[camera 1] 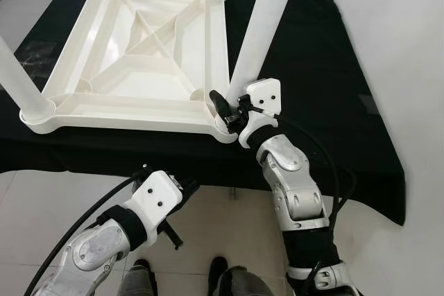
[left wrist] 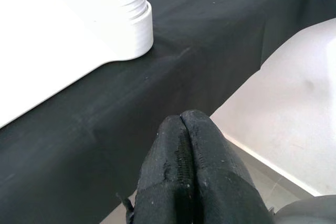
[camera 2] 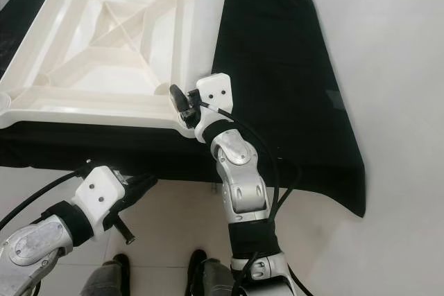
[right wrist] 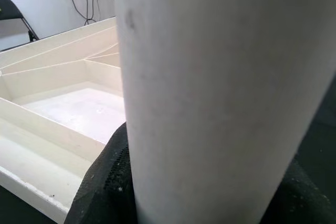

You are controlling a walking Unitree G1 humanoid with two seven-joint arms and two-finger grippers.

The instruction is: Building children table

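While the white plastic children's table top (camera 1: 132,67) lies upside down on the black-draped counter (camera 1: 333,102), ribbed underside up so the corner sockets face the legs, the left claw (camera 1: 182,188) hangs just in front of the counter's front edge with its two black fingers pressed together, gripping nothing and seemingly waiting. Ahead of it and off to its left, one white tubular leg (camera 1: 19,81) already stands in its near corner socket. The right claw (camera 1: 227,110) sits at the other near corner, fingers clamped around the base of a second white plastic leg (camera 1: 267,25), which leans slightly away from the top. My guess is that it grips low to steer the end into the socket. No brand, label or writing is readable anywhere.
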